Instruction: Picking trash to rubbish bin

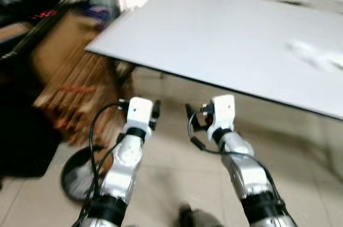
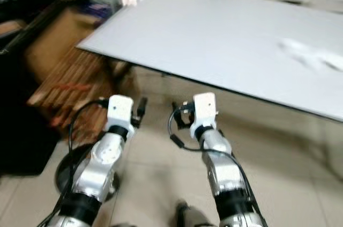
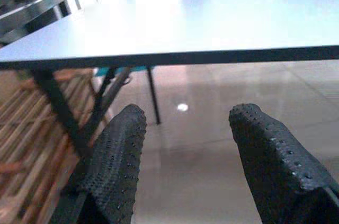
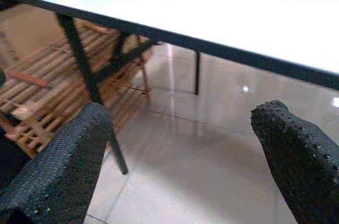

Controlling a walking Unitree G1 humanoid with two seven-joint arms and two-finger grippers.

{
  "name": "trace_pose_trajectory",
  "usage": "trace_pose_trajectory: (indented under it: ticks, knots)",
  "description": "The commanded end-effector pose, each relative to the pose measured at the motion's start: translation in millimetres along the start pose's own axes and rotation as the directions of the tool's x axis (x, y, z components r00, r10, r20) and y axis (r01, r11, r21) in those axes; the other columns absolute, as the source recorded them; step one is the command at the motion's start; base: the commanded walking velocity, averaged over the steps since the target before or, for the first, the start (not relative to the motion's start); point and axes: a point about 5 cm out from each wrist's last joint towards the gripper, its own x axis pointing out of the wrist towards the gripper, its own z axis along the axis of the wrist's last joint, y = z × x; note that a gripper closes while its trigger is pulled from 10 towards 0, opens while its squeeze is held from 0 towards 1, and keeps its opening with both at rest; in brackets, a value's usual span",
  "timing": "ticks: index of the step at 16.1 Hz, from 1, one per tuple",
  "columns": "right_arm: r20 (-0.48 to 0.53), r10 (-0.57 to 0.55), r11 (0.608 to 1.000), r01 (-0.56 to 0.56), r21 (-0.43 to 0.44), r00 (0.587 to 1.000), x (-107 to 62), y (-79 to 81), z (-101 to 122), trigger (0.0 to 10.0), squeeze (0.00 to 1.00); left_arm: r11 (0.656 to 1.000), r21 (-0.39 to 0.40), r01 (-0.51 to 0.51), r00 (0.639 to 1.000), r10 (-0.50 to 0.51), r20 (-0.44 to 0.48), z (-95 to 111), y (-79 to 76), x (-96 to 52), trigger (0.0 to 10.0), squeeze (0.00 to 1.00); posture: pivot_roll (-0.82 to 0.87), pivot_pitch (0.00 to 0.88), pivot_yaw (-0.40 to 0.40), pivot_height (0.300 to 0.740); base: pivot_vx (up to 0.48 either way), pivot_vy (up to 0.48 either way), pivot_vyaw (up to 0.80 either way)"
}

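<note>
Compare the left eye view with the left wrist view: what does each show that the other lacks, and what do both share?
Left eye view: both silver arms, the white scrap on the table top, and a dark round rubbish bin on the floor. Left wrist view: the left gripper close up, fingers apart, and the table's black legs. Shared: the grey table, wooden slats, and tiled floor.

Blurred white trash (image 1: 316,56) lying on table (image 1: 214,39)

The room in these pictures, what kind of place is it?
Probably a workroom or storage corner indoors, though the pictures are blurry. A big white folding table stands on a shiny tiled floor, with wooden slatted frames stacked beside it. Both pincers, left and right, hang open below the table's edge.
</note>
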Motion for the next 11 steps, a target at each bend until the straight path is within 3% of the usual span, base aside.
trace_pose_trajectory:
  ticks: [1,11]
  knots:
    - [0.002,0.002,1.000,-0.002,-0.003,1.000,0.8,0.1,2.4,10.0,0.00,1.000,-0.009,-0.009,1.000,0.009,-0.003,0.3,-0.3,0.0,10.0,0.00,-0.03,0.130,0.009,0.740,0.000,0.000,-0.80]
    - [0.001,-0.001,1.000,0.001,0.000,1.000,0.6,0.4,2.2,10.0,0.00,1.000,-0.019,0.002,1.000,-0.002,-0.006,0.7,-1.2,-0.1,10.0,0.00,-0.03,0.137,0.014,0.740,0.000,0.000,-0.80]
